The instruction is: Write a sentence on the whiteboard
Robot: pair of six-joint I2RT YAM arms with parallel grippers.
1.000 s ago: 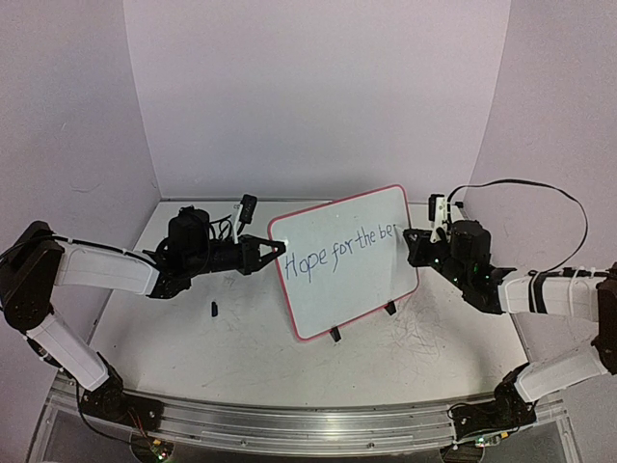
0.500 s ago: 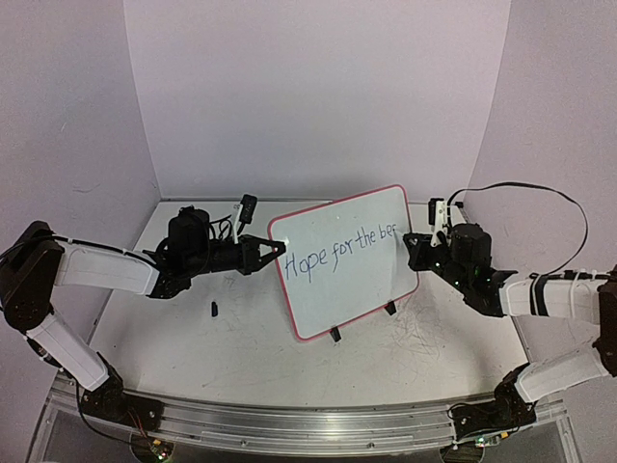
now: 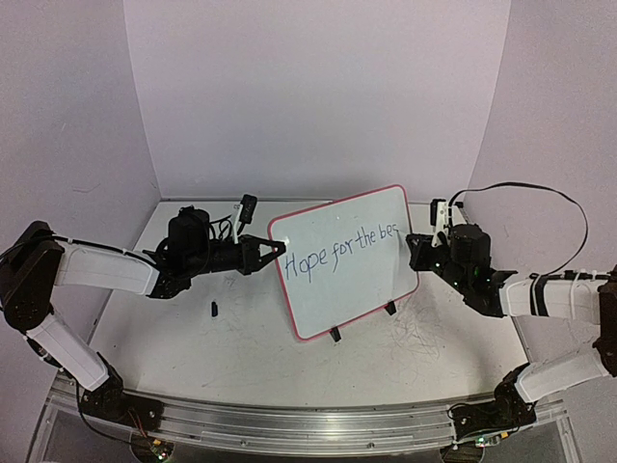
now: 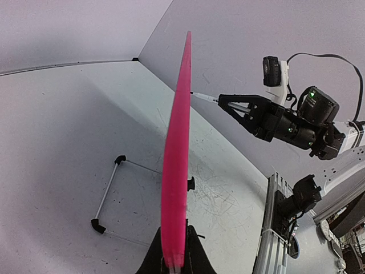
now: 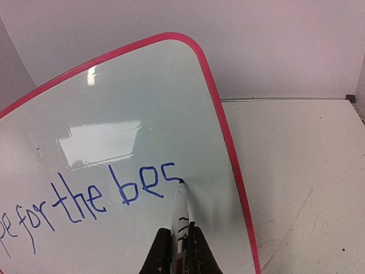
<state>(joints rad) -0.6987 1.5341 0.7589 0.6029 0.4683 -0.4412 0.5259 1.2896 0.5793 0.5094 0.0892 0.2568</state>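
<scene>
Whiteboard (image 3: 352, 289) upright mid-desk (image 3: 193, 328), 9 o'clock edge pinched in left gripper's (image 3: 281, 249) jaws. Right gripper's (image 3: 411, 242) jaws clamped on marker (image 5: 181, 208), tip at the 3 o'clock end of the sentence (image 3: 337, 254). Press lightly; probably save rim-side space for "t."

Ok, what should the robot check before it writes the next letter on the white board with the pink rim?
1. Is the left gripper shut on the white, pink-rimmed whiteboard? Ok.
2. Is the right gripper shut on the white marker pen? Ok.
3. Is the pen tip touching the board? Ok.
4. Is the blue handwritten sentence finished? Not ok, it stops at "bes".
5. Is there space before the rim? Ok, but tight.
6. Is there ink left? Cannot tell.
</scene>
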